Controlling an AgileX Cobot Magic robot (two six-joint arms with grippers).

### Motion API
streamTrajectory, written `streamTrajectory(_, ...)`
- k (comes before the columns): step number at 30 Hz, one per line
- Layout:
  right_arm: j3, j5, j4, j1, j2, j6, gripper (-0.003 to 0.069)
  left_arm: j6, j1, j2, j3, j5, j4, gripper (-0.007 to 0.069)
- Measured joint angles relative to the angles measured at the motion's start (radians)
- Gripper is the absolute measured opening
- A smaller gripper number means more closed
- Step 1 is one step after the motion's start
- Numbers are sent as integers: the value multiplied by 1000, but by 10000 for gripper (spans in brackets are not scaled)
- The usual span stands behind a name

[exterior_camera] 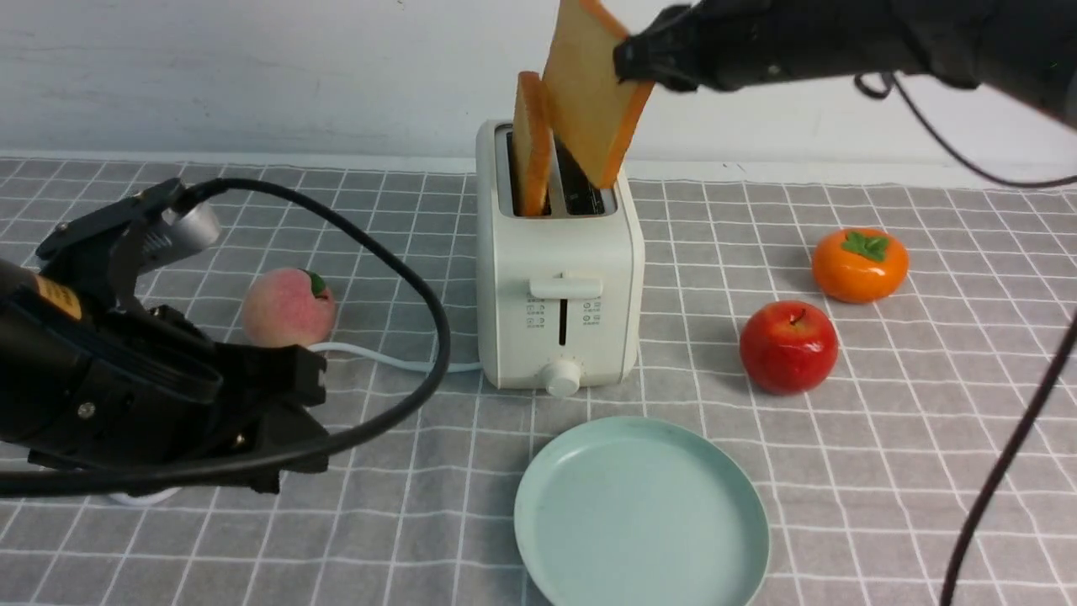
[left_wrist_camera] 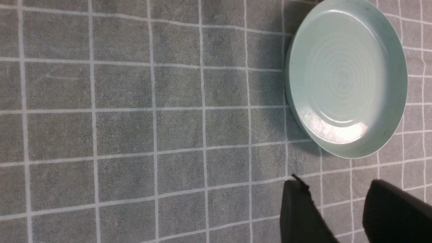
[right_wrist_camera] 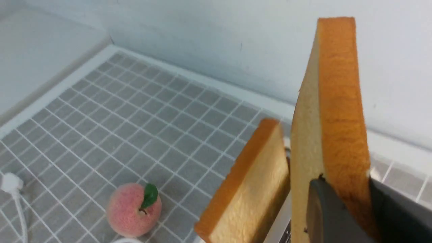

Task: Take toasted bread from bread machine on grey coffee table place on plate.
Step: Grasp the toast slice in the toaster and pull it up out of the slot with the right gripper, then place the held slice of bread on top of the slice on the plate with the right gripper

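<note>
Grey grid-cloth bench [exterior_camera: 883, 471], white wall behind. Toaster [exterior_camera: 559, 286] sits mid-bench with its lever facing the robot. Plate [exterior_camera: 639, 513] is bare, just in front of it.

Right gripper [exterior_camera: 637, 59] is clamped on a crust edge of the lifted slice [exterior_camera: 589, 101], near its top. Slice hangs tilted over the right slot, low corner about level with the slot mouth; can't tell if it's fully clear. Second slice [exterior_camera: 532, 143] stands in the left slot, top half out, close beside the lifted one. Left gripper [left_wrist_camera: 334, 202] hovers well above the bench near the plate, jaws apart, holding nothing.

Risks, as judged:
- Moving toward the plate before the corner clears: it catches the slot rim and drags or tips the toaster.
- Grip is on one edge only and the slice is thick: it could pivot or slip in the swing.
- Tilt leaves it close to the second slice; a brush knocks that one askew.
- Apple [exterior_camera: 788, 347] sits right of the plate; a wide arc could clip it.
- Off-centre release: slice lands on the rim and flops onto the cloth.
</note>
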Motion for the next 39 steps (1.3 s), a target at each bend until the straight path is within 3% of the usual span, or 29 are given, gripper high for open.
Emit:
streamTrajectory(3,-8,78,-8,-34,-87,-1,110,0,0,0,0,15,0,273)
streamTrajectory(7,-17,340,-101,-123,-236,54,110,0,0,0,0,25,-6,273)
streamTrajectory(9,0,585,-174,-192,-307,200,110,0,0,0,0,25,-22,269)
streamTrajectory(11,58,647,-201,-213,-324,276,110,0,0,0,0,25,-32,267)
streamTrajectory(15,262,655,-204,-193,-325,311,110,0,0,0,0,29,-37,267)
streamTrajectory(18,475,647,-148,-143,-302,267,110,0,0,0,0,30,-37,267)
streamTrajectory(22,656,537,13,-81,-280,154,110,0,0,0,0,33,-39,267)
streamTrajectory(24,739,418,167,-53,-262,81,110,0,0,0,0,34,-40,265)
streamTrajectory(28,780,327,306,-52,-238,71,115,0,0,0,0,38,-40,265)
streamTrajectory(32,793,307,365,-52,-206,93,183,0,0,0,0,44,-40,265)
streamTrajectory(39,795,422,294,-97,-205,112,428,1,0,0,0,37,-39,265)
